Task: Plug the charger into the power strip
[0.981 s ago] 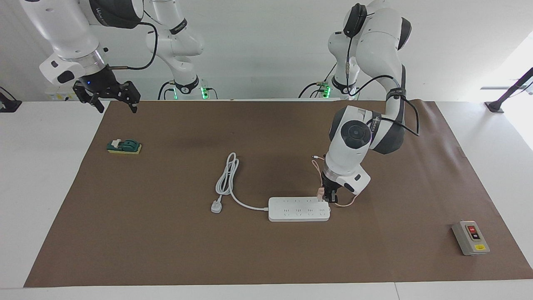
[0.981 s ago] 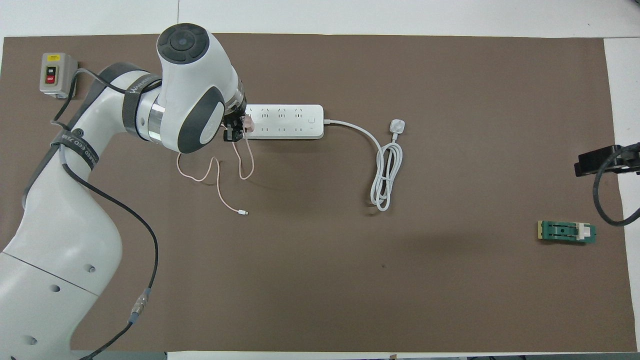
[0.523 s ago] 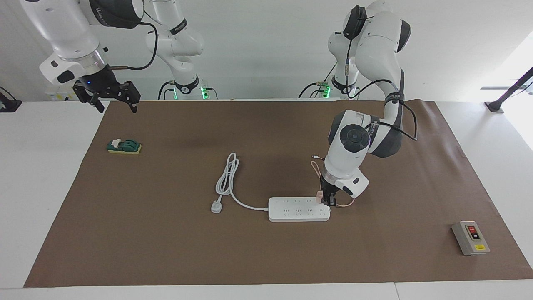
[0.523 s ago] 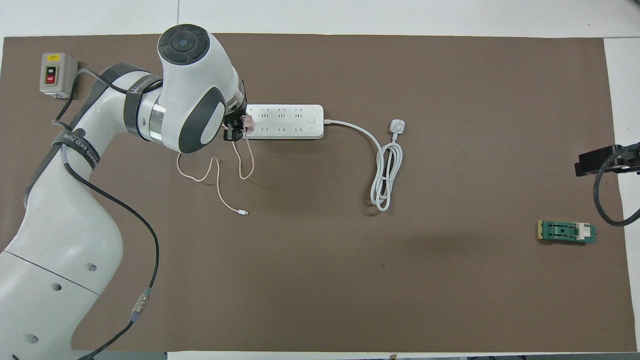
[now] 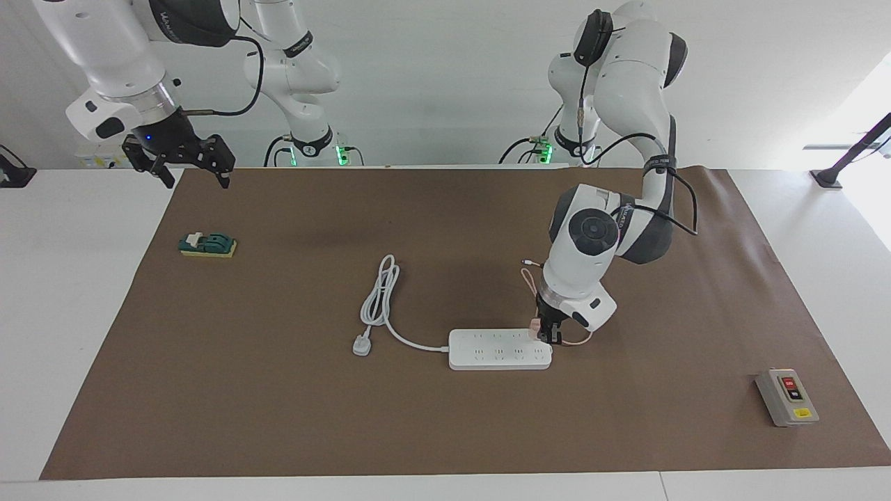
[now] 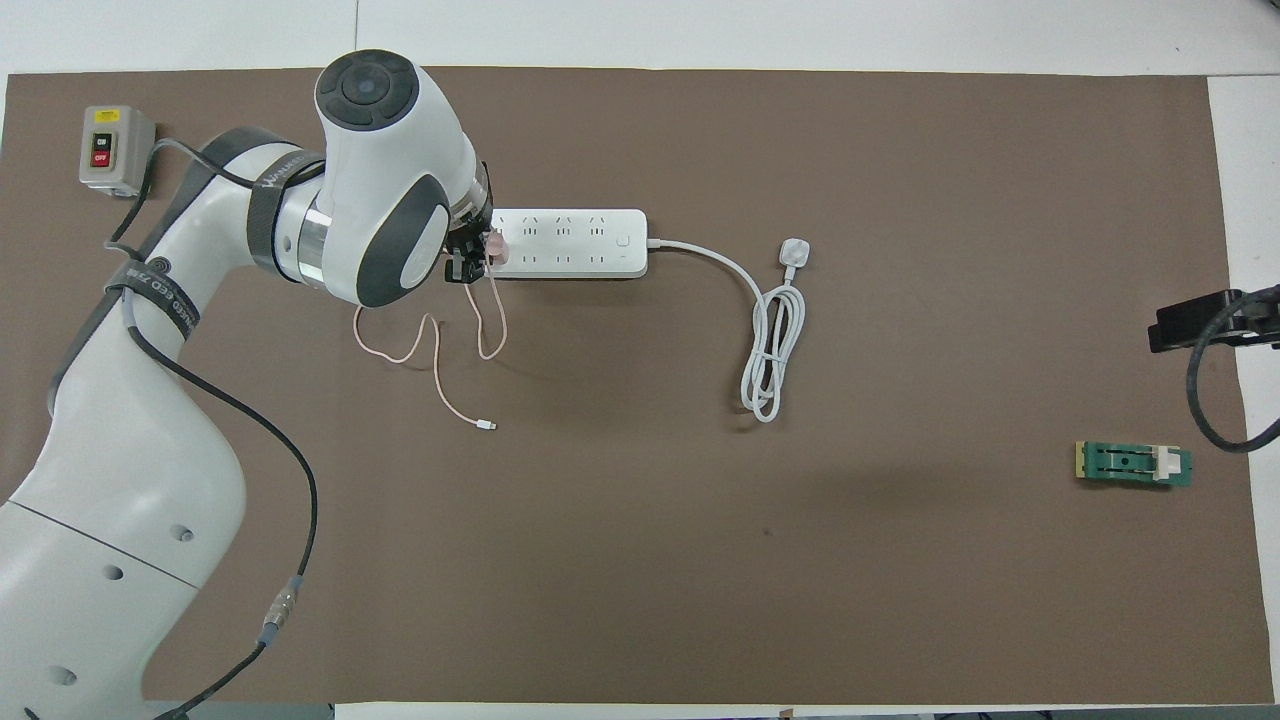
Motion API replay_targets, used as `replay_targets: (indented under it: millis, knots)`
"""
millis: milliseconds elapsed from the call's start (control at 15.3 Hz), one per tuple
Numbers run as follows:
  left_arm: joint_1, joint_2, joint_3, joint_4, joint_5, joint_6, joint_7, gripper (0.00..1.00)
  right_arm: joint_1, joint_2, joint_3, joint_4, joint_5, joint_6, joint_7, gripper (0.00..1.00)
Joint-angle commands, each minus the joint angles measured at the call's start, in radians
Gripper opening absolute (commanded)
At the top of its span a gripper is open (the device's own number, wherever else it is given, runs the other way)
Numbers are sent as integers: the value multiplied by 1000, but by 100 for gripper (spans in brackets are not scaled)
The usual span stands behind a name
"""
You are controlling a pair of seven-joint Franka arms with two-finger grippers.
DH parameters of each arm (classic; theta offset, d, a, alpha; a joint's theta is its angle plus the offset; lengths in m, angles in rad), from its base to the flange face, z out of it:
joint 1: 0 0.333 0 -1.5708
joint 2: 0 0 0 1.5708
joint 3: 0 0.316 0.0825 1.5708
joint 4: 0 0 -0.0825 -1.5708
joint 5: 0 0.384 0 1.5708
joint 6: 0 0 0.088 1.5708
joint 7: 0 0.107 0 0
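The white power strip (image 5: pixel 498 350) (image 6: pixel 570 243) lies flat on the brown mat, its thick white cord running to a white plug (image 5: pixel 361 345) (image 6: pixel 793 252). My left gripper (image 5: pixel 548 335) (image 6: pixel 470 262) is shut on the pale-pink charger (image 5: pixel 534 326) (image 6: pixel 494 243), holding it down on the strip's end toward the left arm's side. The charger's thin pink cable (image 6: pixel 440 355) loops over the mat nearer to the robots, ending in a small connector (image 6: pixel 486 426). My right gripper (image 5: pixel 186 165) hangs open in the air over the mat's edge at the right arm's end, waiting.
A grey switch box (image 5: pixel 786 397) (image 6: pixel 112 148) with red and black buttons sits toward the left arm's end, farther from the robots than the strip. A green and yellow block (image 5: pixel 207 245) (image 6: pixel 1133 464) lies toward the right arm's end.
The left arm's wrist has sunk and shifted a little, pressing the charger lower onto the strip's end. The right arm has stayed still.
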Motion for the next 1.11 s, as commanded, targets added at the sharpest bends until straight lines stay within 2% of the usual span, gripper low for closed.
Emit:
replay_targets:
  millis: [0,1047]
  knots:
    - [9,3,-1,-23,19,16,12,0,-15,-15,16,-8,14,-3,11,100]
    - [-11,-1,-1,-39,18,13,-1,0,-21,-18,15,-8,61,-5,10,100]
